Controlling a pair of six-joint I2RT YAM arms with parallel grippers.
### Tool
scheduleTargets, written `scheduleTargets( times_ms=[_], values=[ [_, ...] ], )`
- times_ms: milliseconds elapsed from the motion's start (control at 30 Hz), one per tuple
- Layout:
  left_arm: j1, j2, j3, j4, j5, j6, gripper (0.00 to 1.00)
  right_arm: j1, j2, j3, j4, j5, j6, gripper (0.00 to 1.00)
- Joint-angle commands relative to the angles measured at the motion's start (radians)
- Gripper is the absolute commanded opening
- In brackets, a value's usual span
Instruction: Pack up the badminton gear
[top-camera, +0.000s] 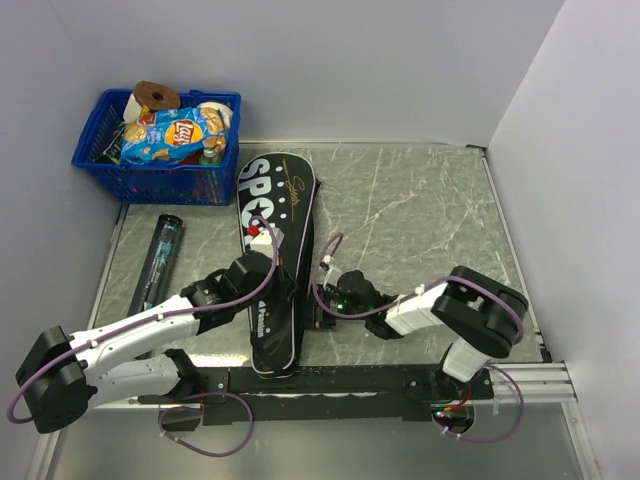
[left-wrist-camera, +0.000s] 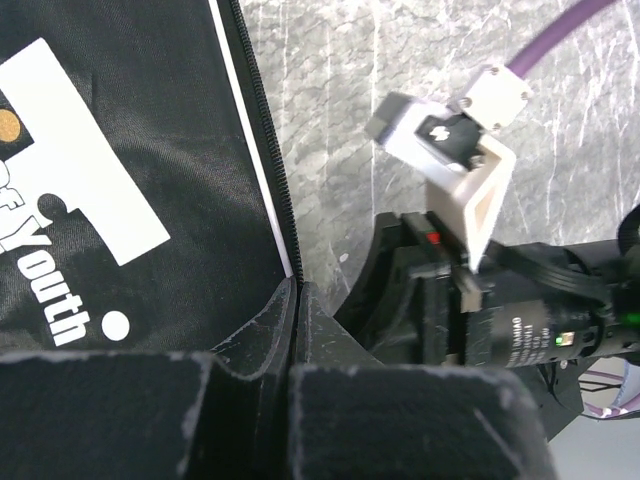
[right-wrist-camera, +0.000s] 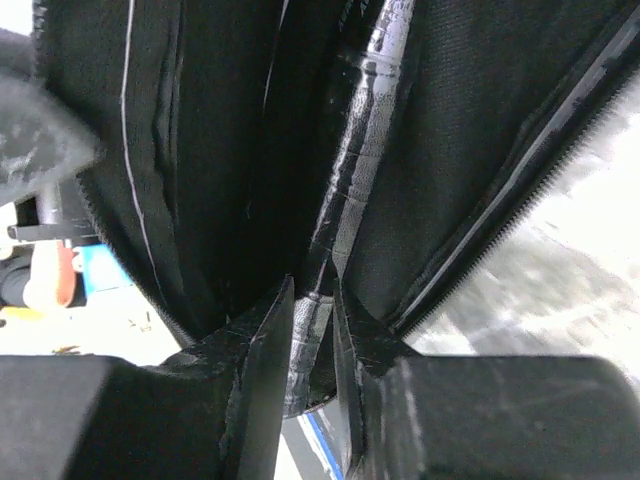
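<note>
Left gripper (left-wrist-camera: 297, 308) is clenched, its pads meeting on the zipper edge of the black racket bag (top-camera: 272, 200). From the top camera I see it reaching in over the bag's lower half.

On my other arm, the right gripper (right-wrist-camera: 310, 340) is at the bag's right edge and has its fingers part open at a black wrapped racket handle (right-wrist-camera: 345, 190), not yet grasping it. The handle runs up into the open mouth of the bag, with dark fabric on either side of it (I can't make out the racket's frame in there).

The bag lies flat on the marbled table (top-camera: 420, 220), wide lettered end toward the far side and narrow end toward the arm bases. A long dark tube (top-camera: 160, 255) lies on the table to the bag's left, apart from it. Beyond that, in the far left corner, a blue basket (top-camera: 150, 185) holds a Lay's crisp packet (top-camera: 170, 135).
</note>
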Motion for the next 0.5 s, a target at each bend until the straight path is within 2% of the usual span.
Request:
scheduleTargets(
  times_ms=[0,267,367,467],
  values=[
    [-0.005,-0.030,0.021,0.085,0.022,0.000,0.01,0.038,0.076,0.065,0.176,-0.042,0.054,0.28],
    [-0.005,-0.043,0.012,0.090,0.058,-0.004,0.01,0.051,0.202,0.130,0.350,-0.099,0.094,0.26],
    [-0.005,-0.048,0.012,0.080,0.061,-0.003,0.01,0.052,0.223,0.147,0.365,-0.118,0.102,0.26],
    [-0.005,-0.063,0.010,0.057,0.044,0.005,0.01,0.044,0.194,0.122,0.336,-0.107,0.085,0.31]
  ],
)
